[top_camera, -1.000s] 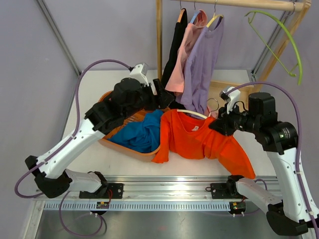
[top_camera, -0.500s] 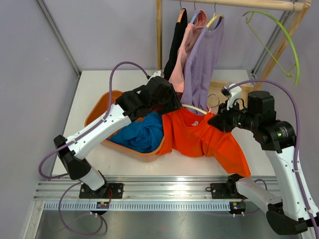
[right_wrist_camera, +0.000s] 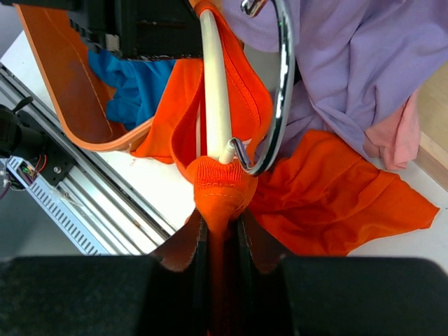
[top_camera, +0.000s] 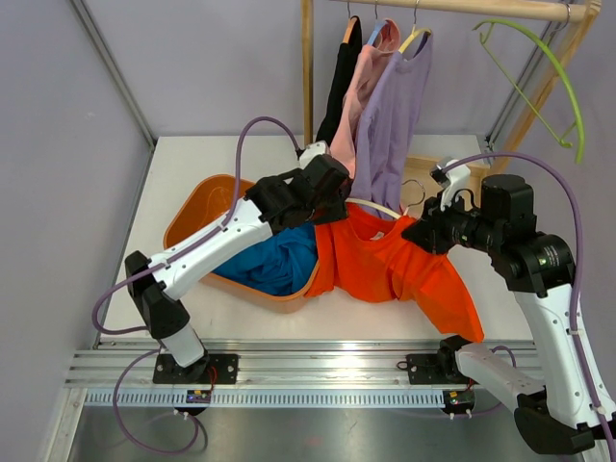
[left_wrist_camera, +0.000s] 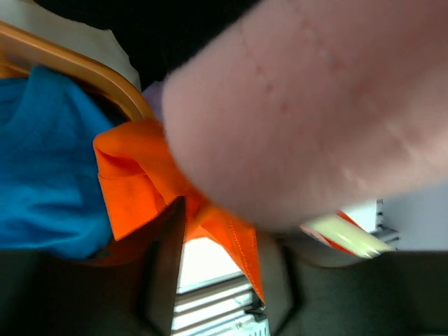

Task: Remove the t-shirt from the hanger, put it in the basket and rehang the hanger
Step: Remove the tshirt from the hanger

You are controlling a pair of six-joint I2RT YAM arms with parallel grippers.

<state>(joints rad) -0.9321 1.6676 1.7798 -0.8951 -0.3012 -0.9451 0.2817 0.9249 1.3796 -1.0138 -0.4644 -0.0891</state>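
Observation:
The orange t-shirt (top_camera: 404, 269) hangs on a cream hanger (top_camera: 371, 207) with a metal hook (top_camera: 412, 202), draped over the table and the basket's right rim. My right gripper (top_camera: 416, 236) is shut on the shirt's collar (right_wrist_camera: 220, 189) just below the hanger bar (right_wrist_camera: 213, 91) and hook (right_wrist_camera: 283, 84). My left gripper (top_camera: 339, 207) is at the shirt's left shoulder. In the left wrist view it (left_wrist_camera: 220, 280) is open, and an orange hem (left_wrist_camera: 238, 245) lies across the gap against the right finger. A blurred pink garment (left_wrist_camera: 315, 105) covers much of that view.
An orange basket (top_camera: 197, 207) holds a blue cloth (top_camera: 269, 260) under my left arm. Black, pink and lilac garments (top_camera: 390, 106) hang from the wooden rack behind the shirt. A green hanger (top_camera: 549, 67) hangs at the far right. The rack's wooden base (top_camera: 423, 173) lies behind my right gripper.
My left arm swung right from over the basket to the shirt's left shoulder. My right gripper kept its hold on the collar and barely moved.

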